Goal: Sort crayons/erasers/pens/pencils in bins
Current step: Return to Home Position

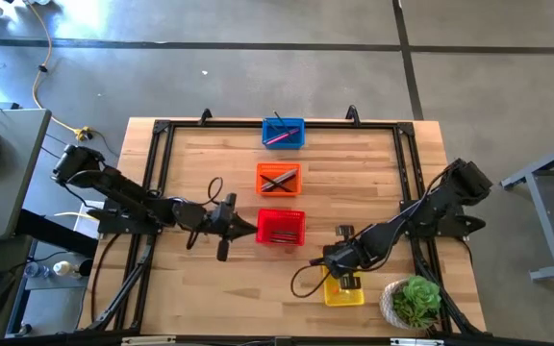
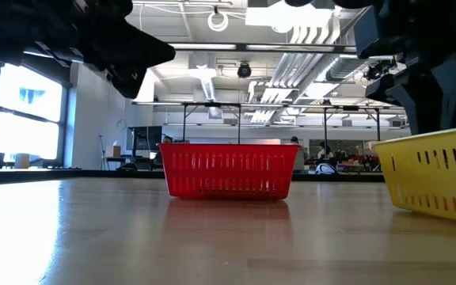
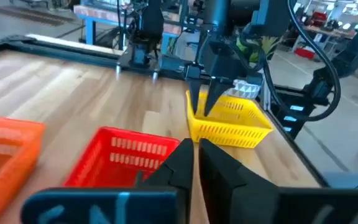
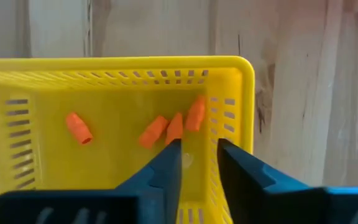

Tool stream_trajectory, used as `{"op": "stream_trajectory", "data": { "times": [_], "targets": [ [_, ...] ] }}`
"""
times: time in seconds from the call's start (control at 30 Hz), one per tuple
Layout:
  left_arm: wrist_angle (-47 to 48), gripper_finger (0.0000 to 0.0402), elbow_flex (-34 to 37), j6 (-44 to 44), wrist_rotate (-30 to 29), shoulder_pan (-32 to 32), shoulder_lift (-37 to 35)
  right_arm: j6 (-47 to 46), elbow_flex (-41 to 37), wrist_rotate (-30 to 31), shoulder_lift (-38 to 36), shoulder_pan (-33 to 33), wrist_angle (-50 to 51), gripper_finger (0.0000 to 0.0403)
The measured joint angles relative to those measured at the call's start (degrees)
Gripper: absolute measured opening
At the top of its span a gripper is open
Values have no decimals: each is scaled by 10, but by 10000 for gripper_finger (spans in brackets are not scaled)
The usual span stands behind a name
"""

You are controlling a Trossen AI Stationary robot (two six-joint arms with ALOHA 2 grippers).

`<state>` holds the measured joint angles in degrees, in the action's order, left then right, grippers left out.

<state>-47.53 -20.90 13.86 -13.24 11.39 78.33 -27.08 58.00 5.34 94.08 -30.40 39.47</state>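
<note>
Right wrist view looks down on four erasers (image 4: 153, 132) lying loose on the floor of the yellow bin (image 4: 244, 81). Three bunch against one wall and one lies apart. The right gripper (image 4: 199, 149) hangs directly over that cluster with its fingers parted and nothing between them, so it has let go.

In the high view the yellow bin sits at about five o'clock on the table (image 1: 200, 279), with a potted plant (image 1: 415, 300) just at its three o'clock. The red bin (image 1: 280, 226) is near the centre, with the orange bin (image 1: 279, 179) and then the blue bin (image 1: 284, 133) in line toward twelve o'clock; both hold long sticks. The left gripper (image 1: 248, 227) is moving at the red bin's nine o'clock, its fingers almost together and empty.

The sorting looks finished, leaving only the retreat. The risk is in how the right arm leaves. Its fingertips sit low over the bin, close to the wall, so a sideways pull before rising could hook the mesh rim. That would probably drag or tip the light bin and spill the erasers. A wide swing toward three o'clock might brush the plant.
</note>
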Motion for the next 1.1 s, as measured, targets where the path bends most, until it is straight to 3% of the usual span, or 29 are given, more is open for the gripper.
{"op": "stream_trajectory", "data": {
  "times": [0.13, 0.23, 0.47, 0.77, 0.93, 1.1],
  "targets": [
    [1, 2, 23, -20, 30, -26, -30, 11, 0, -4, -11, 8, 8, 118],
    [16, 3, 41, -23, 59, -51, -59, 27, 15, 5, -36, 8, 33, 114],
    [47, 0, 78, -69, 112, -107, -162, 137, 22, 51, -145, 25, -13, 9],
    [92, 0, 136, -96, 155, -176, -293, 321, -137, -26, -280, 176, -258, 5],
    [100, 0, 167, -90, 177, -216, -359, 379, -213, -119, -366, 276, -359, 1],
    [148, 0, 182, -100, 180, -253, -412, 408, -270, -107, -455, 335, -379, 0]
  ]
}}
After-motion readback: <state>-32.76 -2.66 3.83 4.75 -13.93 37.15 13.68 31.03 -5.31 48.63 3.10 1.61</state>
